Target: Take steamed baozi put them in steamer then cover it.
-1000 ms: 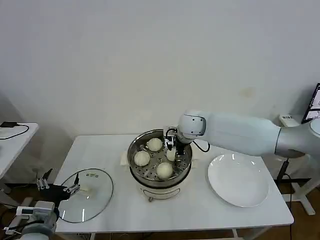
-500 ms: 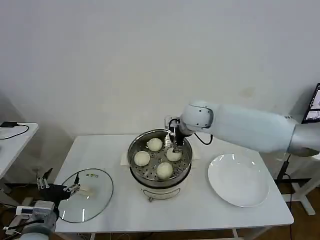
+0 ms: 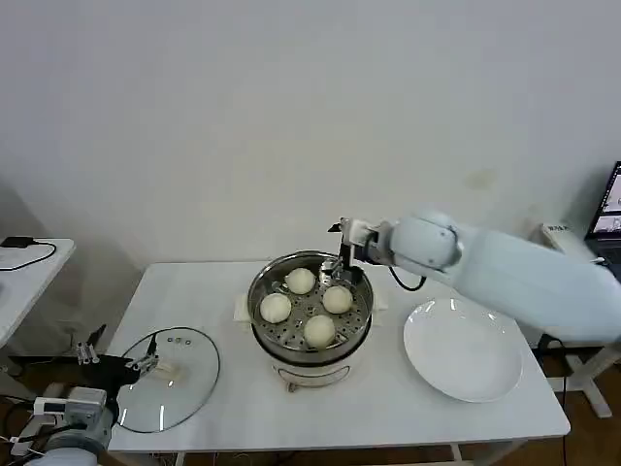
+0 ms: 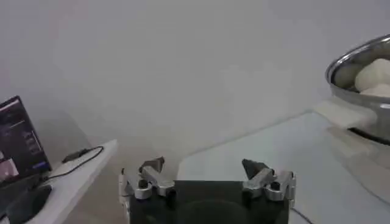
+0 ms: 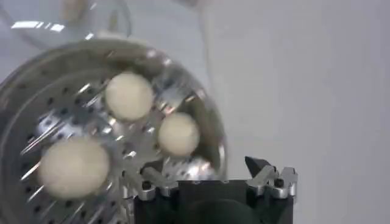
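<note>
1. The room is bright and evenly lit; the white wall [image 3: 291,107] shows no hard shadows, only a dimmer grey corner at far left.
2. The table [image 3: 213,291] is pale and nearly washed out; a soft, short shadow sits under the steamer [image 3: 310,335] on its near side.
3. The steel tray throws bright streaked glare in the right wrist view [image 5: 67,122]; the buns [image 5: 73,167] there look soft and smeared.
4. The right arm [image 3: 543,282] is blurred along its length in the head view.
5. The glass lid [image 3: 170,379] carries faint reflections; in the left wrist view the pot rim [image 4: 359,61] is hazy.
</note>
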Robot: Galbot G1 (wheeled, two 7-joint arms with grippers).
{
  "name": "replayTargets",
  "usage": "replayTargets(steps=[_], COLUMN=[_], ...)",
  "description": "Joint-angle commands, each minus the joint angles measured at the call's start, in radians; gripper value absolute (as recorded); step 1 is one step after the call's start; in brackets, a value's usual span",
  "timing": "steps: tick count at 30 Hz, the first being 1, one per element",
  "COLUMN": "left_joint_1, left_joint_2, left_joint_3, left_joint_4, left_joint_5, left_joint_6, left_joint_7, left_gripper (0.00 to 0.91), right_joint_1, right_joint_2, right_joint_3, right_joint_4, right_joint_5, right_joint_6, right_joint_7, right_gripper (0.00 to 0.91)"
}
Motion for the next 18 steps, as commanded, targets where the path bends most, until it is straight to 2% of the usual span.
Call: replayTargets(steps=[1, 4, 5, 6, 7, 8, 9, 11, 13, 14, 16, 18], left_joint_1=[-0.008, -0.012, -0.013, -0.014, -0.015, -0.017, -0.019, -0.024, -0.026, -0.027, -0.028, -0.024], left_joint_2=[0.033, 0.032, 0.033, 0.034, 0.034, 0.035, 0.036, 0.039, 0.043, 0.046, 0.049, 0.06], left_joint_3=[-0.001, 0.008, 0.012, 0.016, 0.018, 0.02, 0.022, 0.026, 0.03, 0.032, 0.035, 0.04], left_joint_4=[0.072, 0.099, 0.107, 0.116, 0.123, 0.134, 0.144, 0.159, 0.167, 0.172, 0.178, 0.196], left_joint_5=[-0.029, -0.023, -0.021, -0.009, -0.002, 0.006, 0.013, 0.041, 0.077, 0.114, 0.175, 0.313], left_joint_6=[-0.094, -0.111, -0.121, -0.13, -0.136, -0.146, -0.154, -0.165, -0.185, -0.197, -0.217, -0.268], left_joint_7=[0.0, -0.001, 0.0, 0.0, 0.0, -0.002, -0.003, -0.007, -0.009, -0.011, -0.009, -0.002], left_gripper=[0.907, 0.907, 0.907, 0.907, 0.907, 0.907, 0.907, 0.907, 0.907, 0.907, 0.907, 0.907], right_joint_1=[-0.851, -1.12, -1.171, -1.25, -1.31, -1.319, -1.407, -1.477, -1.545, -1.599, -1.648, -1.698], right_joint_2=[-0.11, -0.006, 0.018, 0.063, 0.101, 0.108, 0.176, 0.266, 0.33, 0.392, 0.458, 0.513], right_joint_3=[0.875, 1.174, 1.203, 1.312, 1.37, 1.392, 1.506, 1.632, 1.721, 1.771, 1.824, 1.884], right_joint_4=[0.183, 0.191, 0.193, 0.199, 0.2, 0.2, 0.202, 0.2, 0.2, 0.201, 0.205, 0.206], right_joint_5=[-0.164, -0.294, -0.304, -0.327, -0.343, -0.35, -0.373, -0.372, -0.374, -0.37, -0.37, -0.363], right_joint_6=[0.301, 0.396, 0.416, 0.449, 0.474, 0.485, 0.519, 0.577, 0.618, 0.647, 0.662, 0.658], right_joint_7=[0.303, 0.26, 0.251, 0.223, 0.199, 0.195, 0.146, 0.108, 0.047, 0.032, 0.022, 0.031], right_gripper=[0.907, 0.907, 0.907, 0.907, 0.907, 0.907, 0.907, 0.907, 0.907, 0.907, 0.907, 0.907])
